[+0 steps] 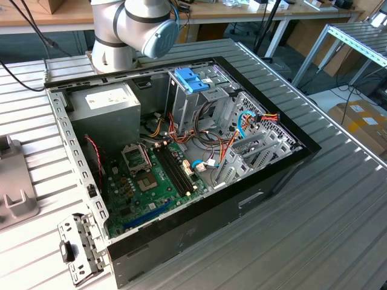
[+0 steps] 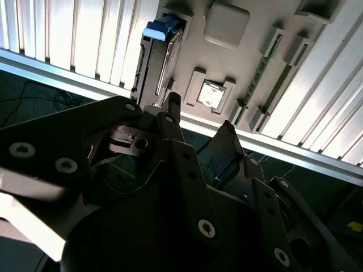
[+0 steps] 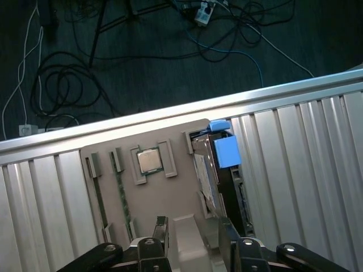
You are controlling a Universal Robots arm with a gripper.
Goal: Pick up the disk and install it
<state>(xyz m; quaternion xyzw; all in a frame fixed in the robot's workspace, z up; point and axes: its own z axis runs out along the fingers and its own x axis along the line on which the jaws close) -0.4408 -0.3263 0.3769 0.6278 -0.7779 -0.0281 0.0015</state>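
Hand [image 3: 193,231] is hovering over the grey tray [image 3: 164,195] with its fingers [image 3: 160,226] standing apart and gripping nothing. A raised pale block of the tray is showing in the gap between them.

Disk [image 3: 224,181] is sitting in a slot at the tray's edge, right beside the ribbed worktop [image 3: 295,170]. It seems to be standing on its long edge, not lying flat. Its long axis is running away from the hand, with the near end close by one fingertip and the blue tab [image 3: 227,152] at the far end, toward the worktop's rim. So the disk is lying ahead of the hand and off to one side of its centre line, not between the fingers. The fingers' closing line is looking roughly square to that long axis. The second wrist view is showing the same layout: disk [image 2: 156,56] ahead of the hand [image 2: 198,116], tab [image 2: 164,25] farthest off.

Disk is looking like a slim dark slab with a pale label on one face and a bright blue carrier capping the end. A chip [image 3: 150,160] is sitting in its own tray pocket near it, apart from it.

In the exterior view the open case [image 1: 266,187] is lying on the worktop, and the disk is not yet installed.
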